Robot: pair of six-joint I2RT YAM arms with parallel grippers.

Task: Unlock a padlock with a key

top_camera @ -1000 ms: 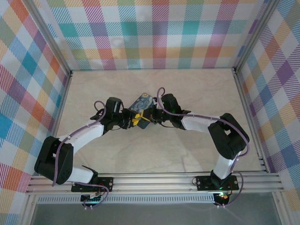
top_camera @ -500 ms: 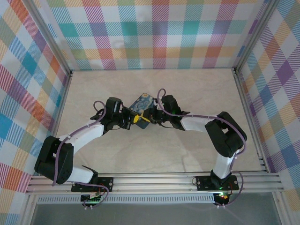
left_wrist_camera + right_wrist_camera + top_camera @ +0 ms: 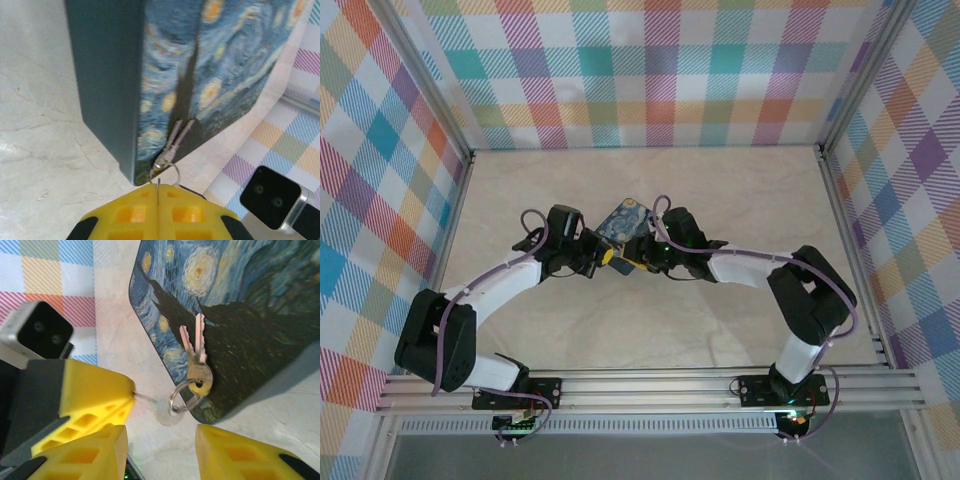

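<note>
The box is a blue block with a night-sky print and a teal side, resting on the table. Two small metal keys lie on its printed face, joined by a wire ring that hangs past the box's corner. A clear thin tab on that ring is pinched edge-on in my left gripper, which is shut; its yellow fingers show left of the ring. My right gripper stands open just short of the ring, nothing between its fingers.
Both grippers meet at the box's near side, mid-table. Checked walls on aluminium rails enclose the beige tabletop on three sides. Bare table lies all around the box.
My right gripper has opened and now stands clear of the keys. My left gripper has closed on the ring's tab. The box has not moved.
</note>
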